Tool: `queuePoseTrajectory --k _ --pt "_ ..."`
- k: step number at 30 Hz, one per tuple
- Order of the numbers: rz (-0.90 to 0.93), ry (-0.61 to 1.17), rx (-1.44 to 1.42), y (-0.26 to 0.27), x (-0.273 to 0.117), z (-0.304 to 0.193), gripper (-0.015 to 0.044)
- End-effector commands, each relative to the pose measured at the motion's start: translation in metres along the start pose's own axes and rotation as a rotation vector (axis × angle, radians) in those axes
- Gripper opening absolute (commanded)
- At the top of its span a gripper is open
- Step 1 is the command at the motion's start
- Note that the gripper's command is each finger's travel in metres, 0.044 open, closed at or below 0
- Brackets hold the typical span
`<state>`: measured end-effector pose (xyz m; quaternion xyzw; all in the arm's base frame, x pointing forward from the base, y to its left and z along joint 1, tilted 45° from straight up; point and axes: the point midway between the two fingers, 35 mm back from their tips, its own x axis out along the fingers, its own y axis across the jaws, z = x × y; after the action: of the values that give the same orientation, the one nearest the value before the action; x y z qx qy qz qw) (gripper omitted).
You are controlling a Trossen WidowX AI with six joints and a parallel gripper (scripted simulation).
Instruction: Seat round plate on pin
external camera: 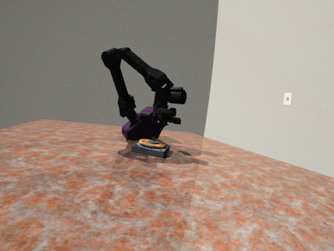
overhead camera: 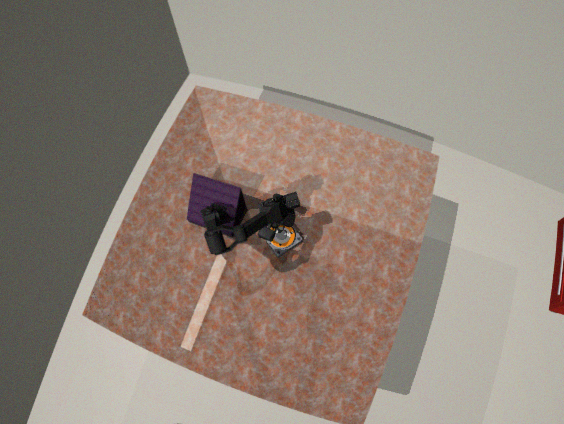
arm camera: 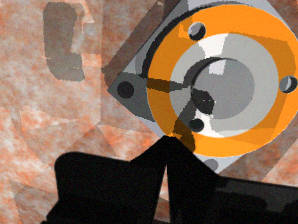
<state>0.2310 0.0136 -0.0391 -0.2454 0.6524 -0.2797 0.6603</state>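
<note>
The round plate has an orange ring and a pale centre around the grey post. It sits on the grey square base. It also shows in the top view and the exterior view. My gripper is shut and empty, its tips at the plate's lower-left rim, by a small orange tab. A dark hole lies just inside that spot. Whether the tips touch the rim, I cannot tell. The pin is not clearly visible. In the exterior view the gripper points down over the plate's far edge.
A purple block stands behind the arm's base, also in the exterior view. A pale strip runs across the table top toward the front. A red object is far off at the right edge. Walls stand behind.
</note>
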Motion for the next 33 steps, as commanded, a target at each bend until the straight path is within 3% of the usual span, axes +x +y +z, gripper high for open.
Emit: queuePoseTrajectory --k 1,33 --pt "-0.01 0.009 -0.009 -0.005 0.002 -0.006 0.0" --pt "-0.012 0.009 -0.009 -0.039 -0.002 -0.012 0.0"
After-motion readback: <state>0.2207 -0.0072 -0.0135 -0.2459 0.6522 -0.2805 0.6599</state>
